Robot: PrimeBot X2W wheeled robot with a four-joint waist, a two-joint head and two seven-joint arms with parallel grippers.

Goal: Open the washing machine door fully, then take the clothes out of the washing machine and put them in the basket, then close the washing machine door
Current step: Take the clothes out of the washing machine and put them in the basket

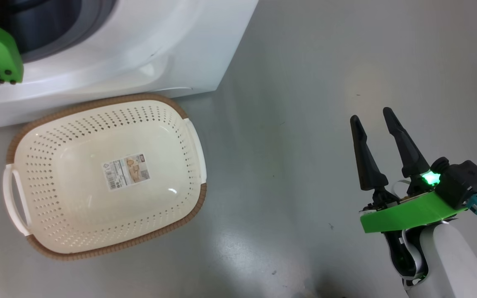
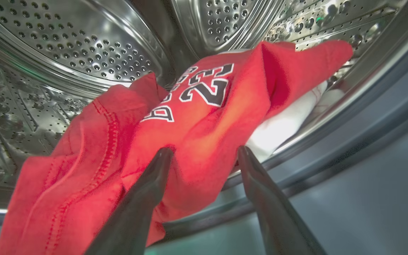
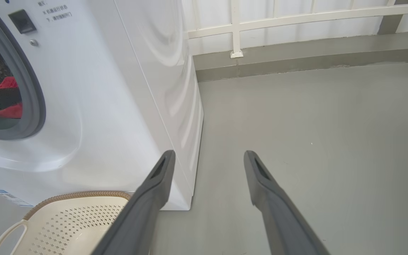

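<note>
So the washing machine (image 3: 119, 88) is open, basket (image 1: 48, 174) empty — left gripper (image 2: 204, 150) at the clothes (image 2: 197, 117), fingers wide, right gripper (image 1: 370, 114) wide too.

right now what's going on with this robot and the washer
The left end effector reaches into the washing machine, open at the red jersey, nothing gripped yet. A white garment lies beside the jersey. The basket on the floor holds no clothes; the right end effector hangs open over the floor.
</note>
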